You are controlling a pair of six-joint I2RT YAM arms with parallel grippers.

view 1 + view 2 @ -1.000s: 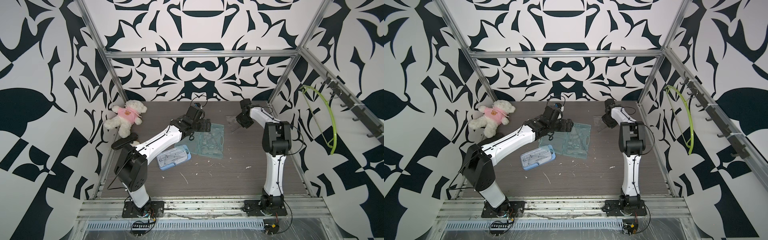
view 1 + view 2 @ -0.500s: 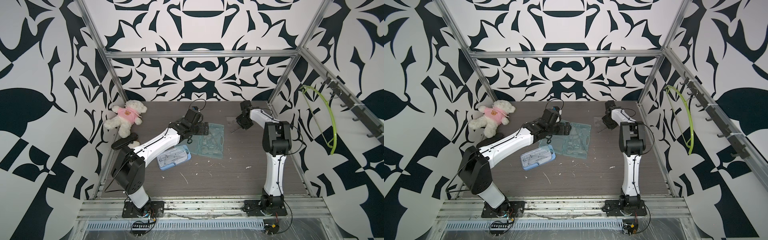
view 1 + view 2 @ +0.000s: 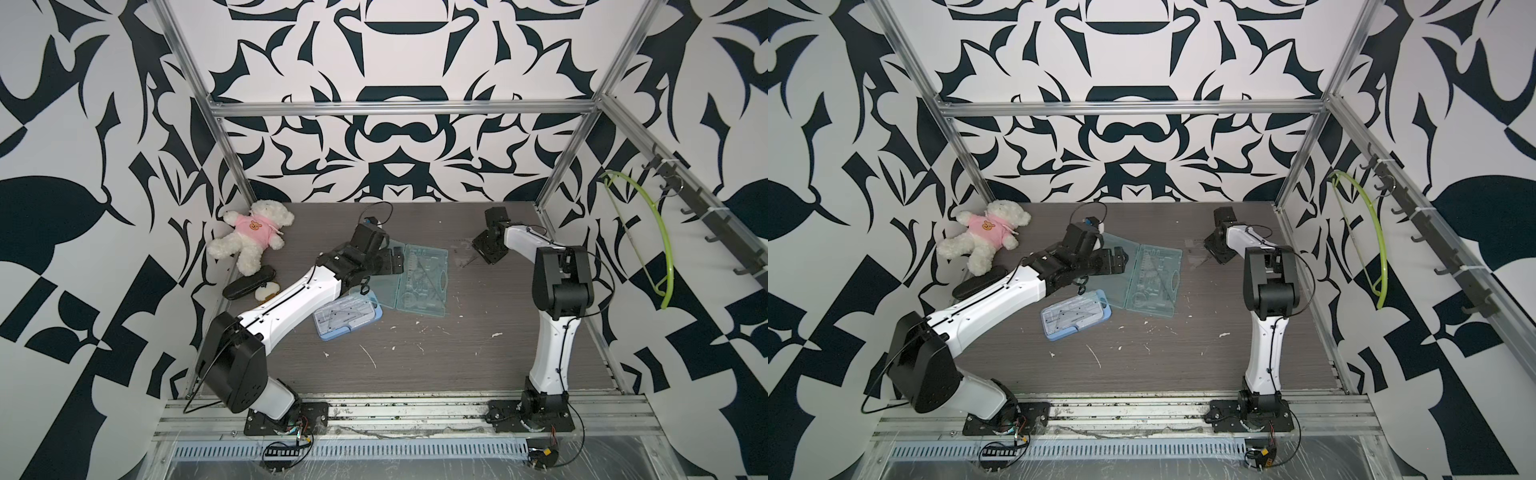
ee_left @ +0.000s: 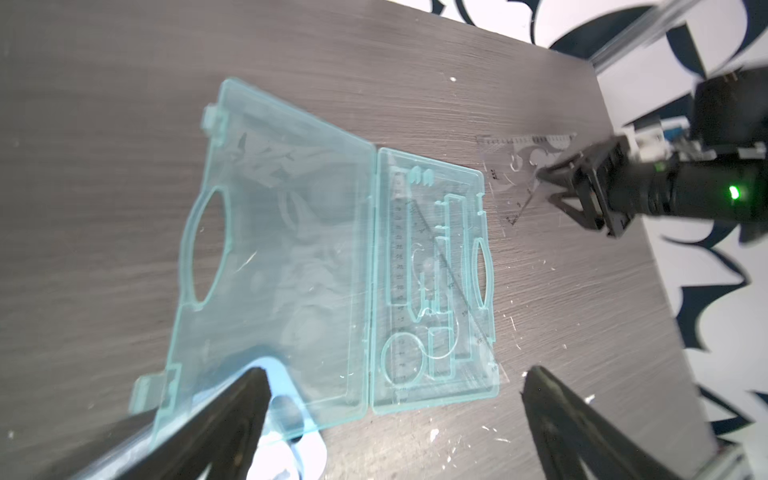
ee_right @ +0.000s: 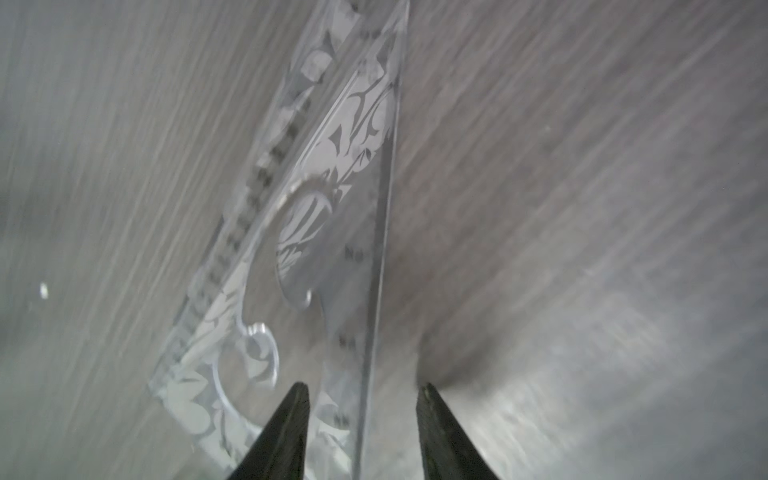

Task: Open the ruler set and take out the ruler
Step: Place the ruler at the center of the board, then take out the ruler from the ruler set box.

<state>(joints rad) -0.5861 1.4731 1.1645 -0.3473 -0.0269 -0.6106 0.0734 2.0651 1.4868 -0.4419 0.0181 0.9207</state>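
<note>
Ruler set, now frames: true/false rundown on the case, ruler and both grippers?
1. The teal case lies open on the table. True.
2. The clear triangle ruler sits inside the case. False: it lies outside it, at the right gripper.
3. The left gripper is shut on the case. False: its jaws are wide apart, holding nothing.
4. The right gripper's jaws are apart. True.
5. The teddy bear lies in the far corner on the left arm's side. True.
</note>
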